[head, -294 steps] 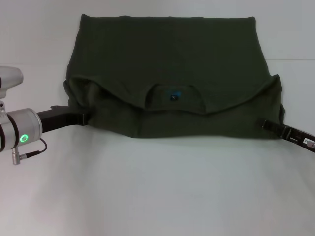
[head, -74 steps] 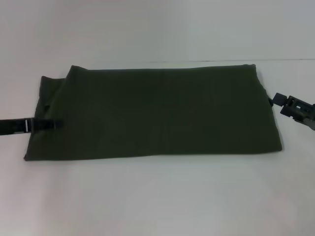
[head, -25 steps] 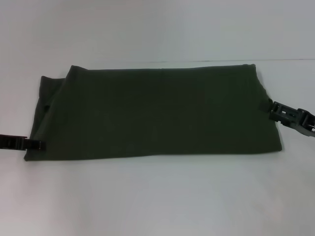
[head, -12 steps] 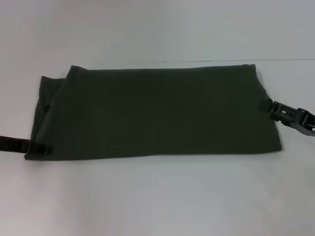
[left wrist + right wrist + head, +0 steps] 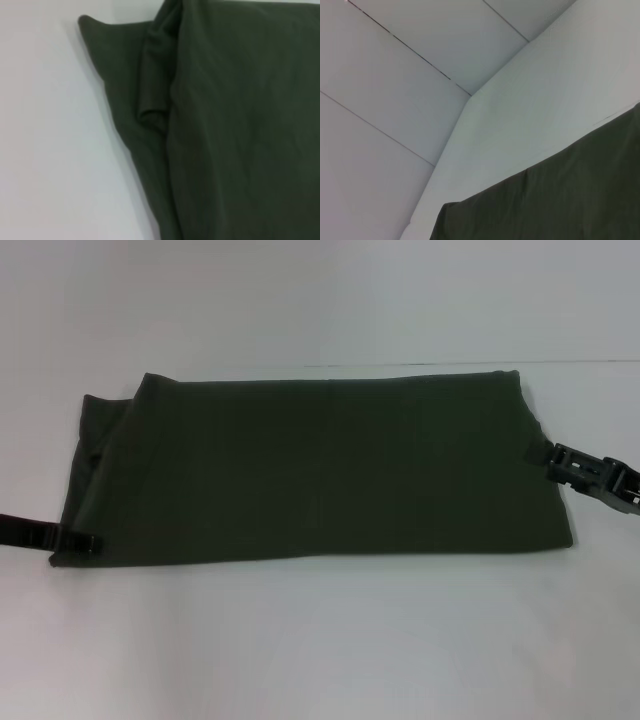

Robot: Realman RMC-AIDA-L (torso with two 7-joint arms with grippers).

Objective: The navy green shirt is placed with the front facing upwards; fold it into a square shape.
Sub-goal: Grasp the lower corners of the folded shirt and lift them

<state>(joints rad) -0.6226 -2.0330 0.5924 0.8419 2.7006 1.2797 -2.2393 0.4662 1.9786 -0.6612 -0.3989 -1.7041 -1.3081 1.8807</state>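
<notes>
The navy green shirt point(image 5: 320, 465) lies folded into a wide, flat band on the white table point(image 5: 320, 640); no lettering or collar shows. At its far left corner a lower layer pokes out point(image 5: 98, 425). My left gripper point(image 5: 88, 539) reaches in from the left and touches the shirt's near left corner. My right gripper point(image 5: 548, 462) hovers above the middle of the shirt's right edge. The left wrist view shows the shirt point(image 5: 240, 125) with layered folds along one edge. In the right wrist view only a corner of the shirt point(image 5: 560, 200) appears.
The white table runs well past the shirt toward me and on both sides. Behind the shirt a thin seam point(image 5: 560, 363) crosses the surface. White wall panels point(image 5: 420, 65) fill much of the right wrist view.
The shirt went from a half fold with the collar showing to a flat band. My left gripper slid from the left edge's middle to its near corner. The right gripper closed in on the right edge.
</notes>
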